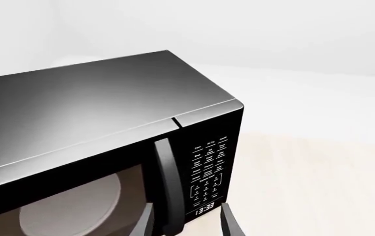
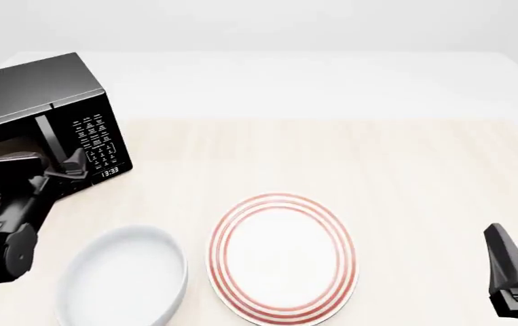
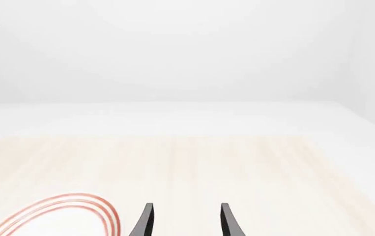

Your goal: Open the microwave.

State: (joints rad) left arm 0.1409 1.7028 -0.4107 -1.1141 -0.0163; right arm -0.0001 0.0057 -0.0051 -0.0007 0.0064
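The glossy black microwave (image 2: 32, 95) stands at the table's far left, and its door looks shut. In the left wrist view the microwave (image 1: 95, 98) fills the frame, with its vertical bar handle (image 1: 167, 187), white-lettered keypad (image 1: 210, 169), clock display (image 1: 204, 210) and pale turntable (image 1: 69, 206) behind the glass. My left gripper (image 1: 186, 225) is open, its fingers on either side of the handle's lower end without closing on it. It also shows in the front view (image 2: 70, 165), right at the door front. My right gripper (image 3: 186, 221) is open and empty, low at the near right (image 2: 508, 261).
A white plate with red rings (image 2: 282, 258) lies at the near middle, and its edge shows in the right wrist view (image 3: 63, 211). A white bowl (image 2: 123, 278) sits to its left, just near of the left arm. Pale wood table (image 2: 377, 170) stretches to the right.
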